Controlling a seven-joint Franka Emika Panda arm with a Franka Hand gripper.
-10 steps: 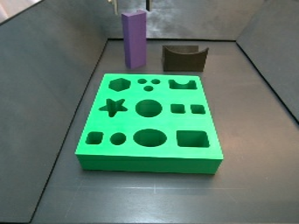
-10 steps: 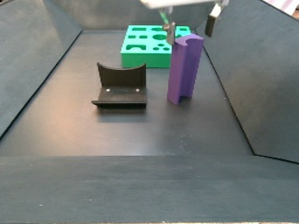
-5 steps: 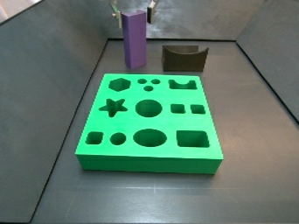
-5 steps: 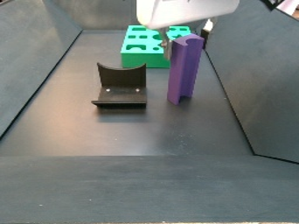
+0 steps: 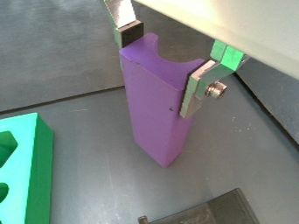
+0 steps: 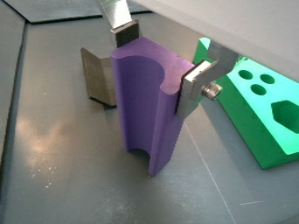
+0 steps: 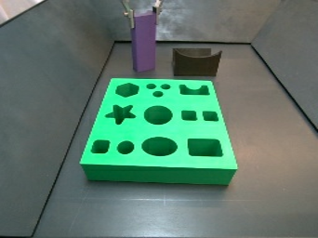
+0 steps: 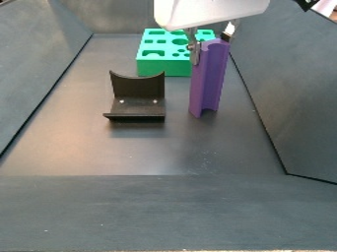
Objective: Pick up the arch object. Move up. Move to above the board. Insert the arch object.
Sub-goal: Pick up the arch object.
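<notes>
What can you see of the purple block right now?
The purple block is a tall, slim, matte prism with a curved notch in its top face. It stands upright on the dark floor, apart from the green board and the dark block. The gripper straddles its top, one finger at each side; contact unclear.

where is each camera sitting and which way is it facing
Wrist view: on the arm, looking down at the end effector straddling the arch object; silver fingers show.
Wrist view: same mount, other angle; end effector, dark fixture, board.
Side view: at the board's near end, looking along it to the arch object; end effector barely shows.
Side view: opposite end, fixture nearest; end effector at the top.
All four show the arch object.
</notes>
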